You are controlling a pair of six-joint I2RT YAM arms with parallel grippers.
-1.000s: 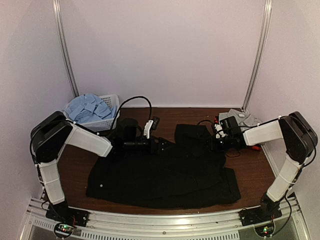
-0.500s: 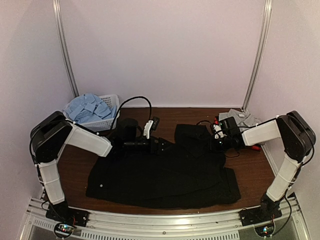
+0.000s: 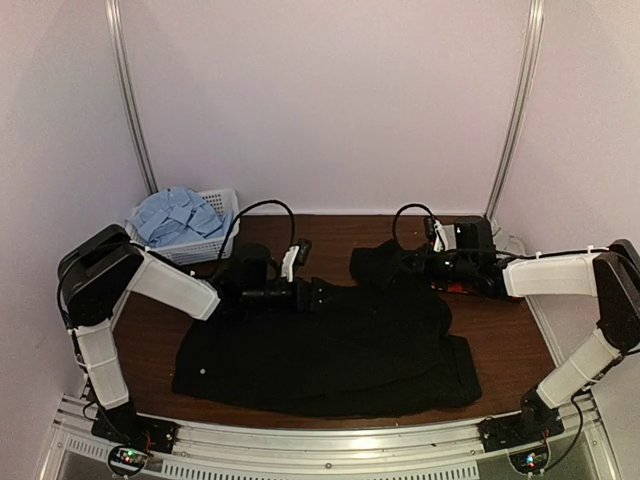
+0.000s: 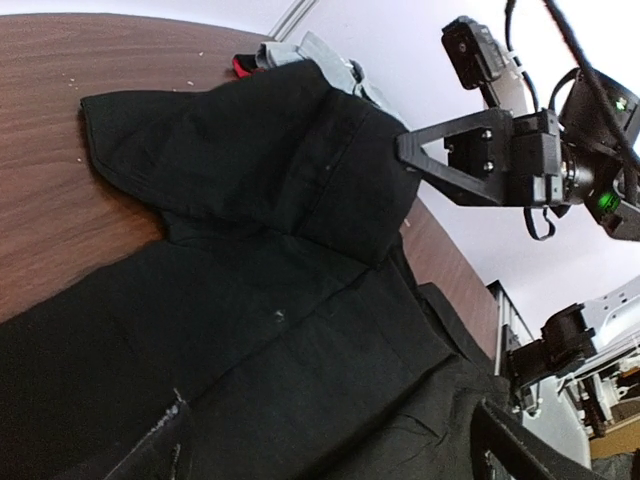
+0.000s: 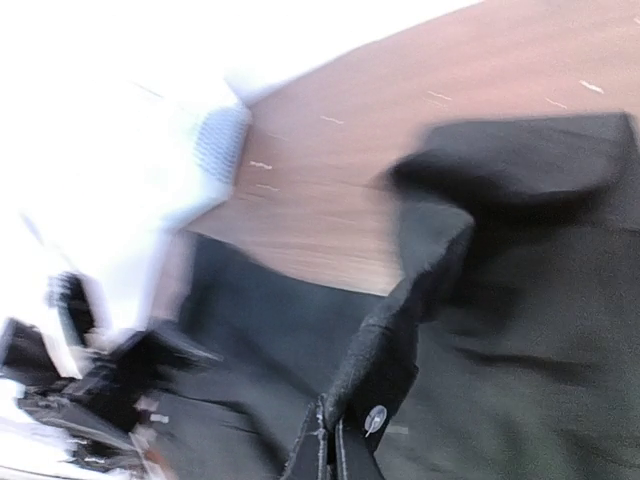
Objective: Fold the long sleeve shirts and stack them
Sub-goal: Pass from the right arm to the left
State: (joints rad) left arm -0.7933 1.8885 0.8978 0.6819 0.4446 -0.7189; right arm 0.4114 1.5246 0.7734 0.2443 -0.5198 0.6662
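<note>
Broadly, the brown table (image 3: pixel 520 340) carried the black shirt (image 3: pixel 320 350), spread flat across its middle. At the far left corner the white mesh basket (image 3: pixel 225 205) held the light blue shirt (image 3: pixel 175 215), and a grey shirt (image 4: pixel 320 55) lay bunched at the far right. The right gripper (image 3: pixel 418 263) was clamped on a raised fold at the black shirt's far right, probably a sleeve. The left gripper (image 3: pixel 315 293) hovered over the shirt's far edge, jaws wide apart, holding nothing. An early fold seemed in hand; the next move would call for carrying the pinched cloth inward across the body.
</note>
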